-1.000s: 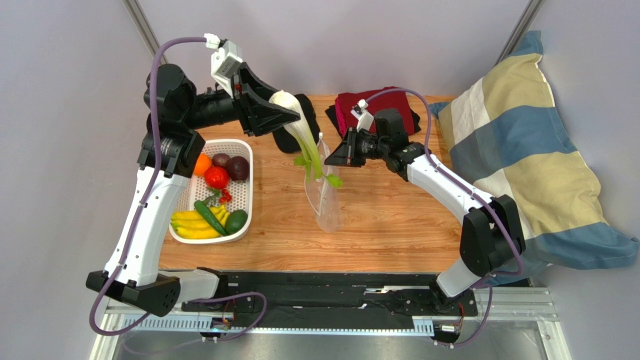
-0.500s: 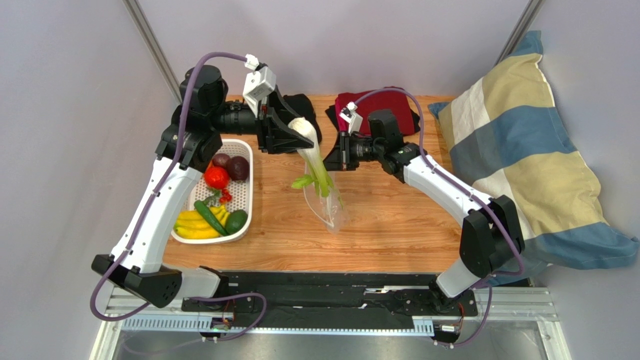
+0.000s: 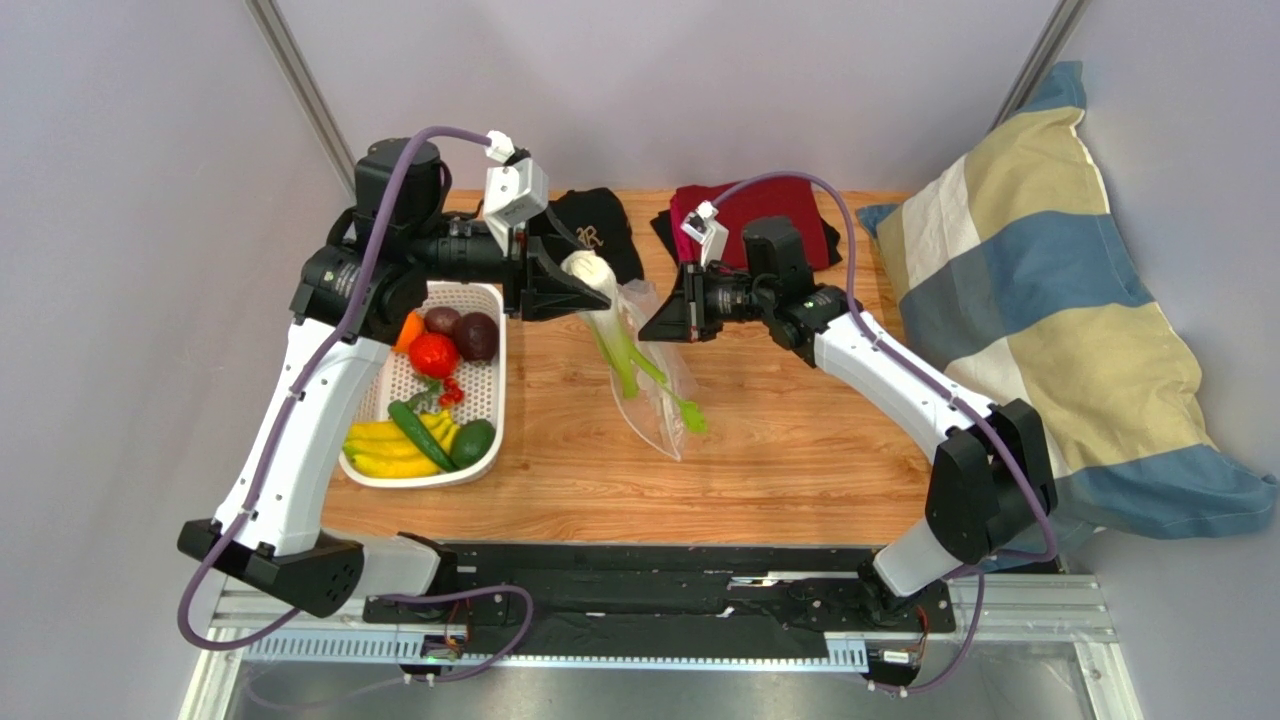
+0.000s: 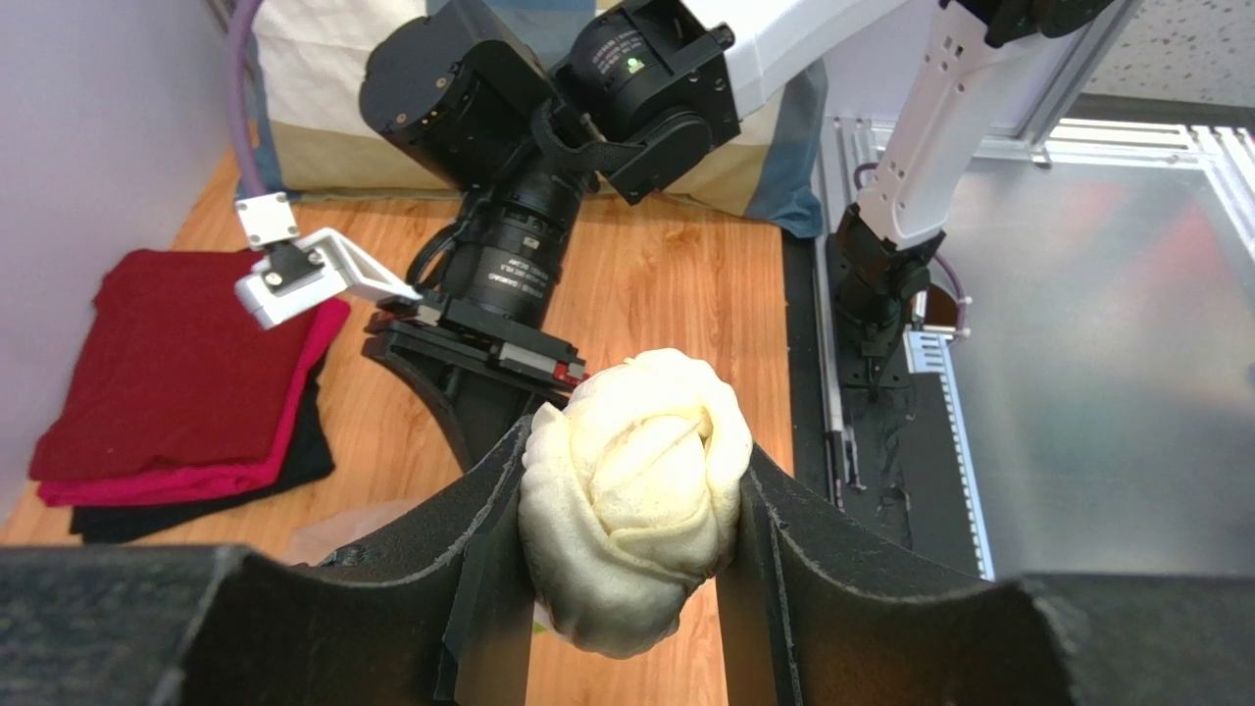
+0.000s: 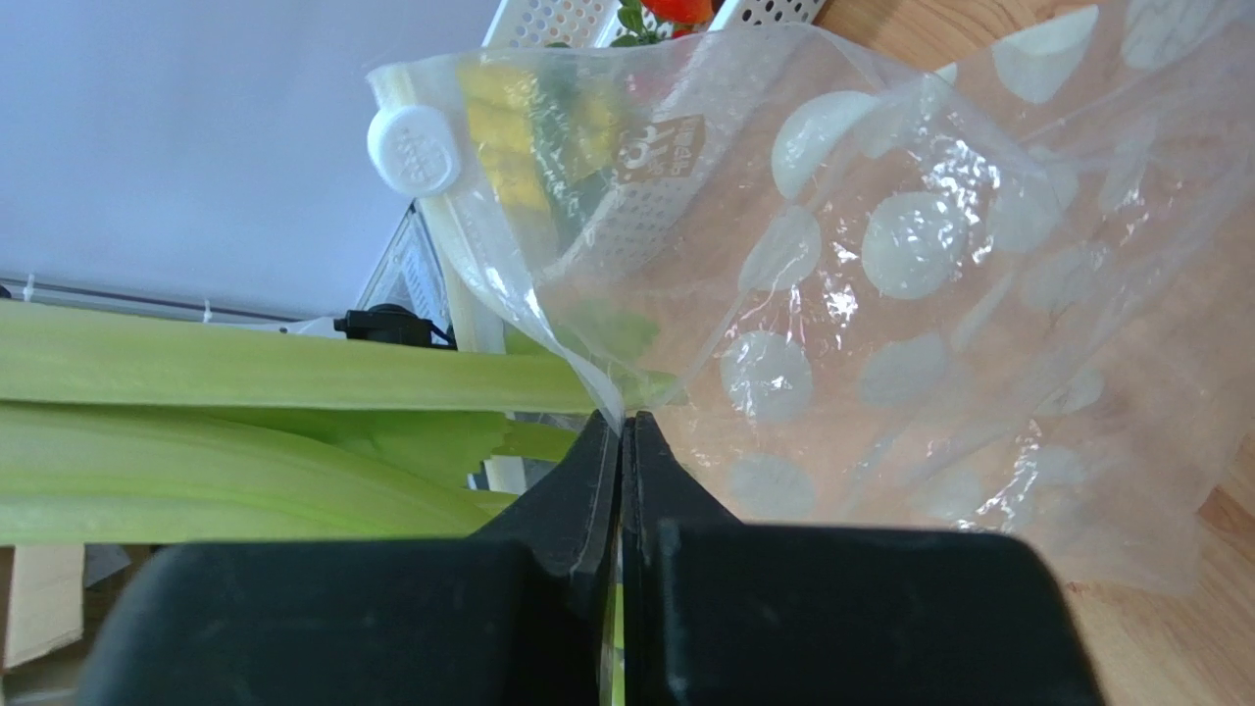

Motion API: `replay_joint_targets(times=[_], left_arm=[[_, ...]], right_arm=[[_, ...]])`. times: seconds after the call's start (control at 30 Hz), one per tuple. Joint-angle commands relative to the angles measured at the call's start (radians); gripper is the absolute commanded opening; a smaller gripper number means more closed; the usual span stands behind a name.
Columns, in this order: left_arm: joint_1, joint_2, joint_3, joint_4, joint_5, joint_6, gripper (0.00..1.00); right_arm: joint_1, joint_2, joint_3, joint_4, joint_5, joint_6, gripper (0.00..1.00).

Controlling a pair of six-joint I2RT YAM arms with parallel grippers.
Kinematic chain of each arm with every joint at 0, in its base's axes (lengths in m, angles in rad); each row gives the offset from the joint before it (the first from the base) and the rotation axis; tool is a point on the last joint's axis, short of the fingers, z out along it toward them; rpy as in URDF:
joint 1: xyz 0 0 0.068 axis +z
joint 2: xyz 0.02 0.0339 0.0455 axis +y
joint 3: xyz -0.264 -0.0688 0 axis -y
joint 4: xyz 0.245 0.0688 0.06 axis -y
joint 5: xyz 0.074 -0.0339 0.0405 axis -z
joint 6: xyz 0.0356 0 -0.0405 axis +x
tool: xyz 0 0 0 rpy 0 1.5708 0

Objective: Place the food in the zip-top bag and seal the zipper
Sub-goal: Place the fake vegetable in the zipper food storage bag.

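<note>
My left gripper [image 3: 579,282] is shut on the white bulb end of the long pale-green-and-white stalk [image 3: 619,339]; the bulb [image 4: 637,493] sits squeezed between its jaws in the left wrist view. The stalk slants down into the clear dotted zip-top bag [image 3: 657,402], its green tips inside. My right gripper [image 3: 663,312] is shut on the bag's mouth edge [image 5: 619,400] and holds it up; the stalk [image 5: 265,441] runs past its left jaw. The zipper strip with its white slider [image 5: 414,150] runs along that edge. Orange [image 3: 406,327], red-yellow fruit [image 3: 433,354] and dark purple fruit [image 3: 476,335] lie in the basket.
A white plastic basket [image 3: 489,393] at the left also holds bananas, a cucumber and an avocado. Black cloth [image 3: 594,225] and red cloth [image 3: 781,210] lie at the table's far edge. A striped pillow [image 3: 1052,315] fills the right side.
My left gripper has dropped, lowering the stalk deeper into the bag. The bag has tipped from upright to slanting toward the table, still held by my right gripper.
</note>
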Motion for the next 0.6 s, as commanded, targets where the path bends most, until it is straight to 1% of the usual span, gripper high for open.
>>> replay_joint_targets(times=[0.0,0.1,0.27,0.33,0.4,0.43,0.57], left_arm=[[0.017,-0.045,0.049,-0.039,0.0,0.078,0.0],[0.02,-0.058,0.044,-0.08,-0.032,0.122,0.0],[0.02,-0.065,0.012,-0.062,-0.126,0.141,0.0],[0.02,-0.068,-0.007,-0.019,-0.128,0.11,0.0],[0.004,-0.061,-0.02,0.019,-0.129,0.076,0.0],[-0.005,-0.052,-0.022,0.027,-0.129,0.058,0.0],[-0.095,-0.038,-0.03,0.06,-0.172,0.059,0.0]], right_arm=[[-0.001,-0.036,0.008,-0.015,-0.007,-0.048,0.0],[-0.004,-0.036,0.011,-0.017,-0.016,-0.047,0.0],[-0.006,-0.04,0.025,-0.015,-0.036,-0.016,0.0],[-0.006,-0.043,0.022,0.017,-0.04,0.063,0.0],[-0.004,-0.04,0.005,0.086,-0.039,0.134,0.0],[-0.002,-0.039,0.001,0.106,-0.039,0.203,0.0],[0.01,-0.022,-0.009,0.177,-0.034,0.314,0.0]])
